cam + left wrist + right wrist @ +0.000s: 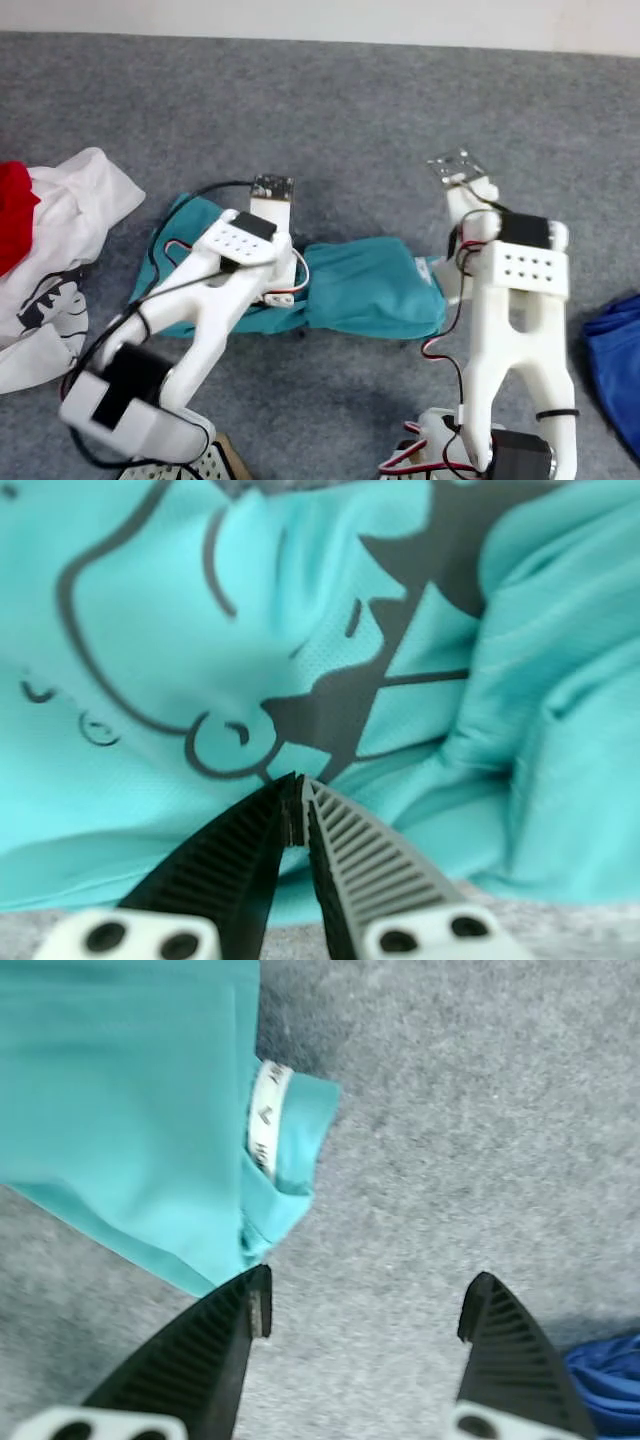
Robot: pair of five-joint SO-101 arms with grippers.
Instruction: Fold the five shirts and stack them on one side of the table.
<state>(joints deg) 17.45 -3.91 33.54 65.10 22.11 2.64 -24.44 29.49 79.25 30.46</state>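
A teal shirt [370, 285] lies bunched across the middle of the grey carpeted table. In the left wrist view its dark printed drawing [330, 700] faces up. My left gripper [296, 788] is shut, its tips just over the teal fabric [150, 630] near the print. My right gripper [365, 1305] stands open just above bare carpet, beside the shirt's collar end [290, 1150] with its white neck label [265, 1120]. One finger [235, 1325] is close to the teal hem, apart from it. In the high view the left arm [235, 265] covers the shirt's left half, and the right arm [515, 275] is at its right end.
A white shirt [70, 200] with a dark print lies crumpled at the left edge, with a red garment [12, 215] on it. A blue shirt [618, 360] lies at the right edge, and its corner [605, 1380] is near my right gripper. Bare carpet stretches across the far side.
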